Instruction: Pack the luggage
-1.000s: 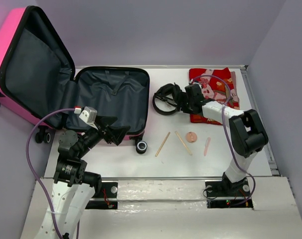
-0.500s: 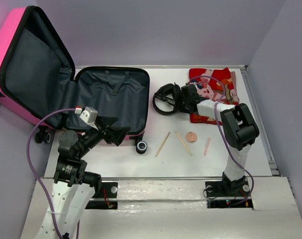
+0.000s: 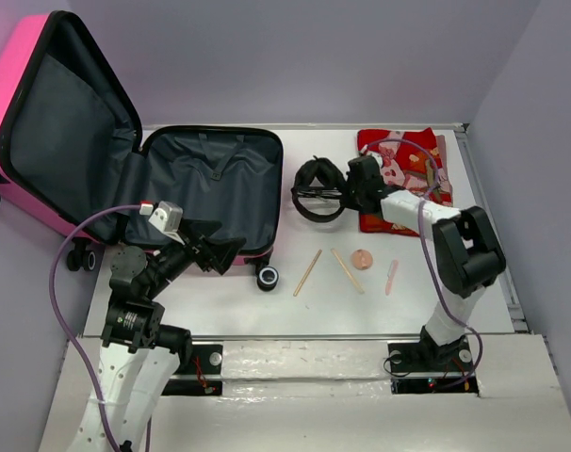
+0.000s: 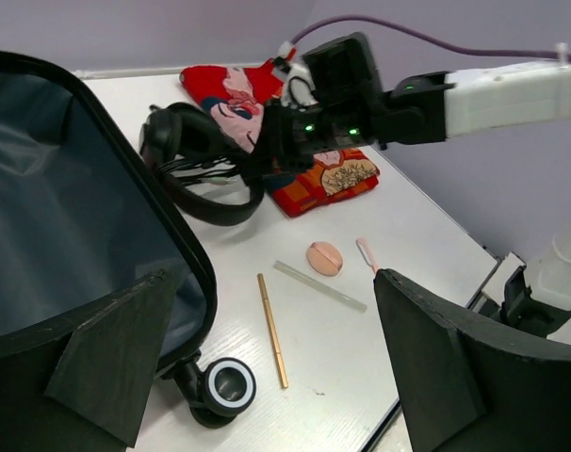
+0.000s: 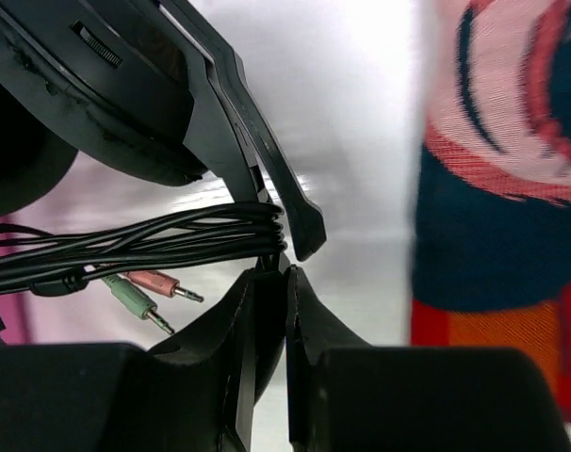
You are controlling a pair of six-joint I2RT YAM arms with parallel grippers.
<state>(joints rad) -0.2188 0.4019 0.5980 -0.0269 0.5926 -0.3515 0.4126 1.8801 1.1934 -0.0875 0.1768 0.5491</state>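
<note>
Luggage (image 3: 210, 188) lies open at the left rear of the surface (image 3: 220, 311). Its raised lid runs past the frame edge, outer print side hidden. Left hand (image 3: 220, 247) hangs over the near rim, fingers wide apart, empty. Right hand (image 5: 285, 282) is nearly closed, pinching the headphones (image 3: 316, 188) at the bundled cable (image 5: 125, 240); exact contact is obscured. Red printed cloth (image 3: 413, 165) is partly covered by the right arm (image 3: 464, 250).
</note>
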